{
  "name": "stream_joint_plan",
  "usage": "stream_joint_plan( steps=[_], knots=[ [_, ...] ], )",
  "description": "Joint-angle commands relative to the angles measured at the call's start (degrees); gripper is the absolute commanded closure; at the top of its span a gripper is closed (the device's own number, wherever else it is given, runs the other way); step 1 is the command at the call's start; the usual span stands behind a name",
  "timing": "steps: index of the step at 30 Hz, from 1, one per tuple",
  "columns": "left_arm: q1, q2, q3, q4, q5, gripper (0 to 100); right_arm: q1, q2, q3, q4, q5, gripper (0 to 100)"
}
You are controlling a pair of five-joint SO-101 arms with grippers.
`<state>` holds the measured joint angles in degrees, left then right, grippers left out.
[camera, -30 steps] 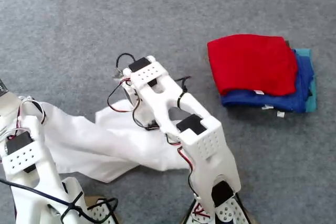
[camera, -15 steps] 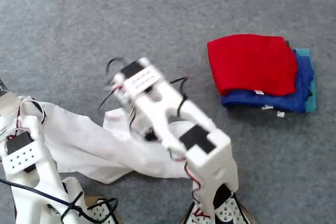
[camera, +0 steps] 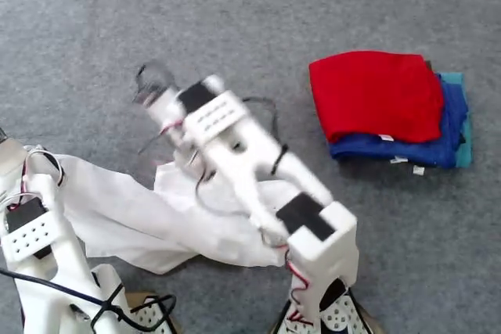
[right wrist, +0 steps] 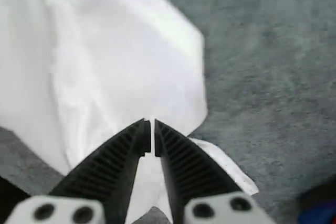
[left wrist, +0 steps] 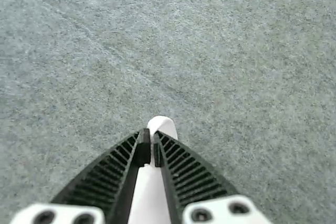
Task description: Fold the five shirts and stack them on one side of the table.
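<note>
A crumpled white shirt [camera: 149, 217] lies spread across the near left of the grey table [camera: 258, 37]. My left gripper [left wrist: 150, 139] is shut on a fold of this white shirt [left wrist: 160, 125], a bit of cloth sticking out past its tips; its arm [camera: 35, 236] stands at the near left. My right gripper [right wrist: 150, 128] is shut with nothing in it and hangs above the white shirt [right wrist: 121, 66]. In the high view the right gripper [camera: 150, 87] is over the shirt, near its far edge. A folded red shirt [camera: 376, 93] tops the stack at the right.
Under the red shirt lie a folded blue shirt [camera: 438, 146] and a teal one [camera: 465, 127]. Grey carpet-like cloth covers the whole table, with free room at the far left and centre. Both arm bases stand at the near edge.
My right arm has swung away from me and to the left, over the white shirt. The shirt's upper fold shifted slightly. The left arm has stayed almost still.
</note>
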<state>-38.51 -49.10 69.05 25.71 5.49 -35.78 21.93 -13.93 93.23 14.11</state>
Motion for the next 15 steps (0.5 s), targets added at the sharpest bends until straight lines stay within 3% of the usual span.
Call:
stream_joint_plan(
  steps=[1, 5, 10, 15],
  knots=[
    [-0.6, 0.1, -0.6, -1.1, -0.5, 97, 4.5, 3.6, -9.3, 0.0, -0.9, 89.1],
    [-0.4, 0.1, -0.5, -1.1, -0.5, 97, 3.8, 12.7, -15.2, 0.4, -5.0, 81.2],
    [-0.4, 0.1, -0.5, -1.1, -0.6, 97, 2.6, 24.8, -22.3, 1.0, -7.5, 80.8],
    [-0.4, 0.1, -0.5, -1.1, -0.6, 97, 2.6, 33.0, -33.0, 8.1, -11.2, 80.8]
  ],
)
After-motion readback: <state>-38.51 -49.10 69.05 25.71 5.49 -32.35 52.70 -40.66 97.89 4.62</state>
